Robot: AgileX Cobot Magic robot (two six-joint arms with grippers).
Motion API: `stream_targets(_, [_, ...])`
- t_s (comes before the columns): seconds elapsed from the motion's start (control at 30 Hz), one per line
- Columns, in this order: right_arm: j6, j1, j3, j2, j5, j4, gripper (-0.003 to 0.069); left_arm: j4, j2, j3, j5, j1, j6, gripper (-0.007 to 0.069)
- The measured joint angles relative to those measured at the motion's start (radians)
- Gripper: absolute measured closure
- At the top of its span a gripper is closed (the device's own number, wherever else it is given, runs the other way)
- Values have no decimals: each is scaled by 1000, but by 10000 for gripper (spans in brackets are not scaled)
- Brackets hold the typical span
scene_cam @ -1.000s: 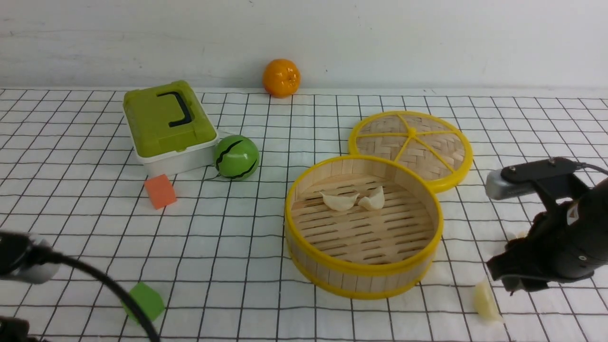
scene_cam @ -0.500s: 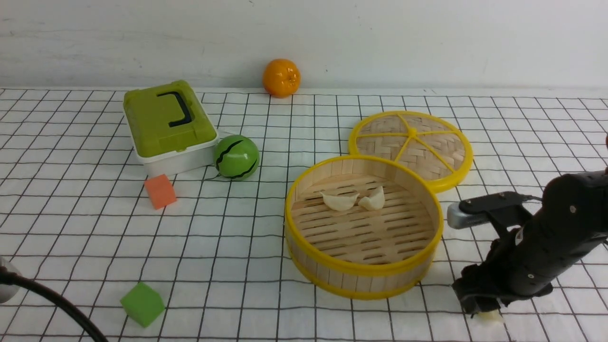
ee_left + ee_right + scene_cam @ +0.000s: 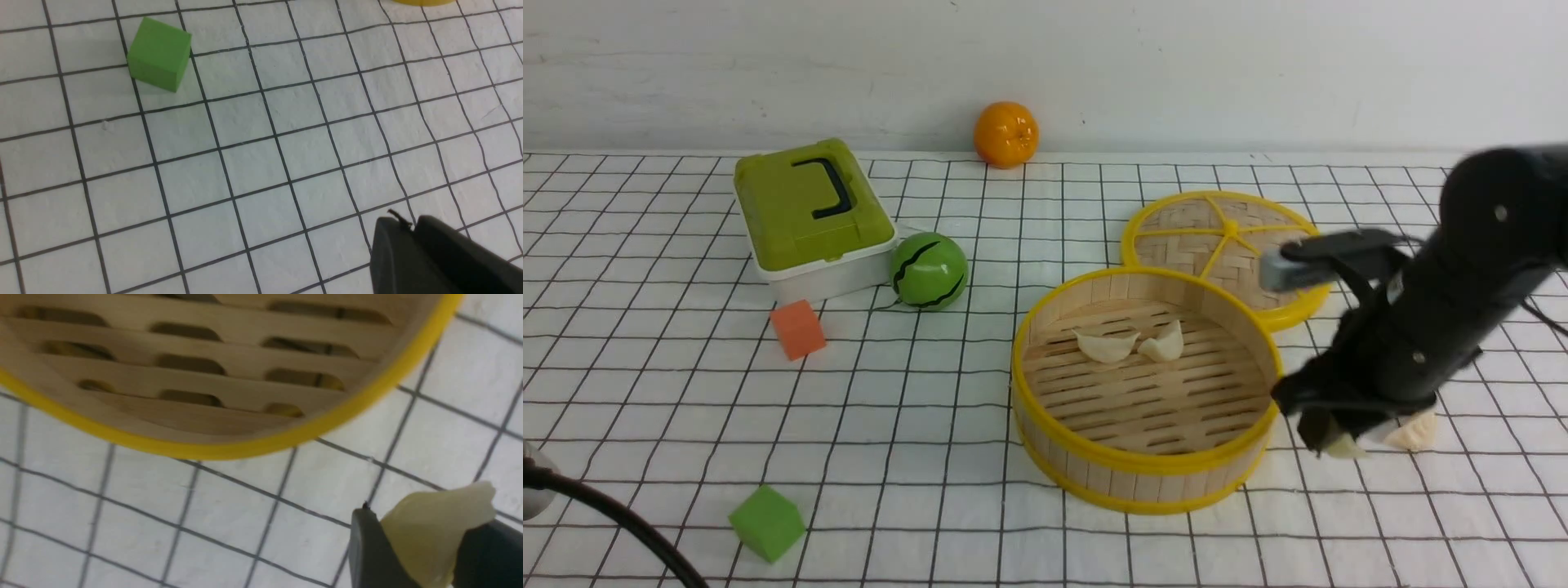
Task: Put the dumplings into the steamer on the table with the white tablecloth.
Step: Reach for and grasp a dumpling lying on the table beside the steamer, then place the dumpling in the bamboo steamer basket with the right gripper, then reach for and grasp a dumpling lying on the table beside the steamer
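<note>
One dumpling (image 3: 433, 535) is clamped in the right gripper (image 3: 1331, 441), whose jaws are partly closed on it. Its pleated tip protrudes beyond the fingers (image 3: 367, 551). The gripper is held above the cloth (image 3: 931, 408), just outside the right side of the steamer (image 3: 1094, 469), close to the yellow rim. A second dumpling (image 3: 1417, 430) lies on the cloth just right of the gripper, outside the steamer. A third dumpling (image 3: 1107, 343) and a fourth dumpling (image 3: 1164, 343) are seated side by side on the slatted floor, toward the far wall.

The lid (image 3: 1229, 245) is laid flat behind the steamer, to its right; contact between them cannot be confirmed. A green ball (image 3: 929, 269) is placed left of the steamer, beside a green box (image 3: 809, 204). An orange cube (image 3: 798, 328) is located in front of the box, and an orange (image 3: 1006, 133) at the far edge.

The left gripper (image 3: 412, 228) is positioned over bare cloth, its jaws brought together with nothing between them. A green cube (image 3: 159, 53) is seen well apart from it
</note>
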Motion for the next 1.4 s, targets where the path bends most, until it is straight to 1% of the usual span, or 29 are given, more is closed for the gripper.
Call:
stream_targets(0.1, [24,77,-98,23,1,23,412,16,0,0,-2,0,0,563])
stream_targets(0.13, [28,81,-104,26,-2,24,412,16,0,0,-2,0,0,563])
stream_targets(0.17, [66,115,-140,61,-34,32,412,20,0,0,-2,0,0,561])
stream_targets(0.23, [89,136,-163,86,-54,34,412,21,0,0,-2,0,0,559])
stream_targets(0.27, [124,160,-194,137,-85,35,412,22,0,0,-2,0,0,555])
stream_targets(0.47, [160,204,-286,303,-109,33,412,24,0,0,13,0,0,552])
stream_targets(0.63, [205,208,-346,377,-121,11,408,24,0,0,17,0,0,552])
stream_targets(0.7, [241,208,-356,404,-124,-25,366,24,0,0,19,0,0,552])
stream_targets(0.73, [242,208,-357,406,-124,-27,361,24,0,0,19,0,0,552])
stream_targets(0.83, [256,208,-362,412,-121,-40,245,24,0,0,19,0,0,550])
stream_targets(0.87, [260,208,-367,412,-115,-40,223,24,0,0,19,0,0,550])
stream_targets(0.9, [261,208,-369,412,-114,-40,218,24,0,0,19,0,0,550])
stream_targets(0.93, [268,208,-379,410,-96,-41,182,24,0,0,20,0,0,550])
stream_targets(1.0, [270,208,-393,399,-70,-43,161,27,0,0,20,0,0,547])
stream_targets(1.03, [261,208,-410,374,-24,-48,148,28,0,0,20,0,0,545])
stream_targets(1.1, [243,208,-416,345,9,-56,144,30,0,0,20,0,0,543])
stream_targets(1.17, [205,208,-425,278,80,-86,140,30,0,0,20,0,0,542])
stream_targets(1.3, [190,208,-412,148,223,-208,144,32,0,0,20,0,0,538])
stream_targets(1.37, [191,200,-376,89,256,-256,148,32,0,2,19,0,0,536])
stream_targets(1.4, [199,179,-328,46,258,-271,150,32,0,8,19,0,0,536])
